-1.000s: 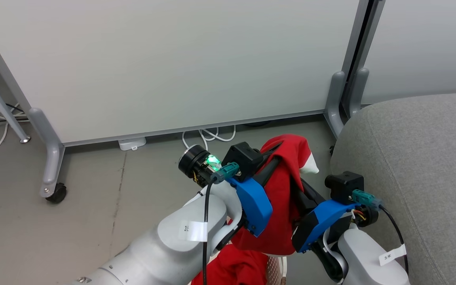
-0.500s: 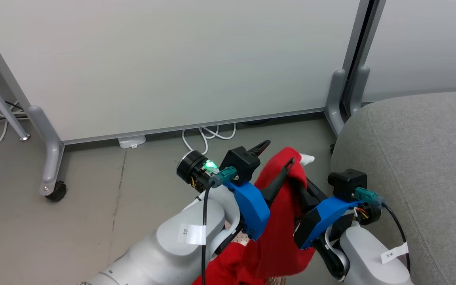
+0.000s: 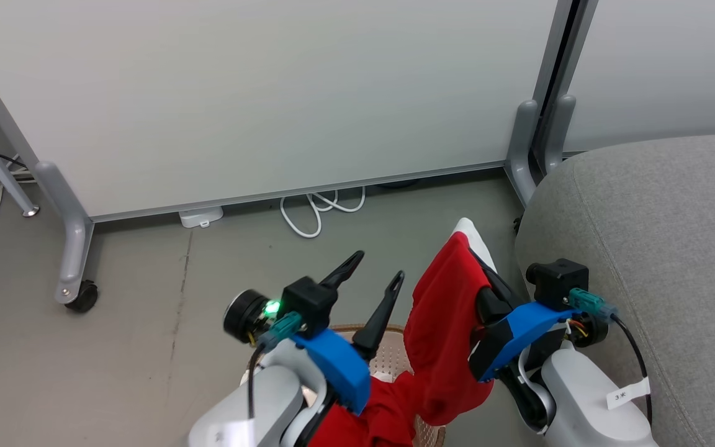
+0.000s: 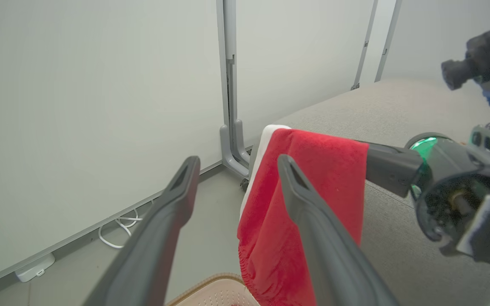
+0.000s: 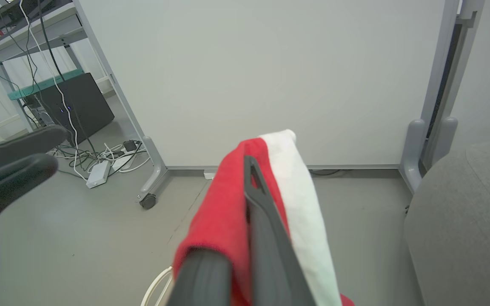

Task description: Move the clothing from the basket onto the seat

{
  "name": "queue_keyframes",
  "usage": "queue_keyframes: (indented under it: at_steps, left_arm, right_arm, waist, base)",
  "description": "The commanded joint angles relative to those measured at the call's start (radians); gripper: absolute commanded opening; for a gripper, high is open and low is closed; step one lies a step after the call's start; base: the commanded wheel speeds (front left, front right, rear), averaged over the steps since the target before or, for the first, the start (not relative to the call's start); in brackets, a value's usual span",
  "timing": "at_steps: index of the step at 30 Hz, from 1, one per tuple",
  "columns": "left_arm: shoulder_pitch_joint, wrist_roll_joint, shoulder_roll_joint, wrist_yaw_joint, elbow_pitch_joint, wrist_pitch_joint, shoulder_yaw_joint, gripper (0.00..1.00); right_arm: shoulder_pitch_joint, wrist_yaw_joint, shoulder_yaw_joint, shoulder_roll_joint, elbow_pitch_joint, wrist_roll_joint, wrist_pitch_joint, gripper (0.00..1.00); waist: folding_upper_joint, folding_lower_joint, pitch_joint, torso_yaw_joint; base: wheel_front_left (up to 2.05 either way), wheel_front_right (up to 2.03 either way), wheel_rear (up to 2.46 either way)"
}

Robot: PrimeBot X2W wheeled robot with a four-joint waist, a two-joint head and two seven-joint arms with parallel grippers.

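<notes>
Nearest, a red piece of the clothing [image 3: 450,323] with white trim hangs over the right gripper [image 3: 481,267], pinched between its closed fingers. The fabric's lower end drops to the basket [image 3: 395,357], where more red fabric lies bunched. The left gripper [image 3: 377,267] stands just beside the hanging cloth, apart from it, above the basket's rim. The basket sits on a grey floor [image 3: 208,347], close to the grey seat [image 3: 661,248] on the right. Farther off, a pale partition [image 3: 270,93] stands on a caster [image 3: 81,297], with a white cable [image 3: 314,214] looped at its foot. The left gripper's jaws are spread wide and hold nothing.
</notes>
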Motion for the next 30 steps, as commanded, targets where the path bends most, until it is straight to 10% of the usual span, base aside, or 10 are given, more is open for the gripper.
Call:
queue_keyframes:
  at_steps: [1,14,30]
  left_arm:
    - [0.037,0.022,0.012,0.004,-0.02,-0.005,0.03,1.0]
    - [0.288,0.232,0.031,-0.08,-0.184,-0.005,0.346,1.0]
    - [0.351,0.346,-0.027,-0.137,-0.15,-0.005,0.455,1.0]
  right_arm:
    - [-0.002,0.0,-0.007,-0.003,-0.006,-0.011,-0.005,0.0]
    - [0.021,0.0,-0.039,-0.003,-0.038,-0.028,-0.006,0.0]
    - [0.036,0.0,-0.036,-0.003,-0.041,-0.02,-0.006,0.0]
  waist:
    - [0.0,0.0,0.001,-0.001]
    - [0.0,0.0,0.006,-0.004]
    - [0.0,0.0,-0.001,-0.045]
  base:
    - [0.0,0.0,0.0]
    - [0.0,0.0,0.0]
    - [0.0,0.0,0.0]
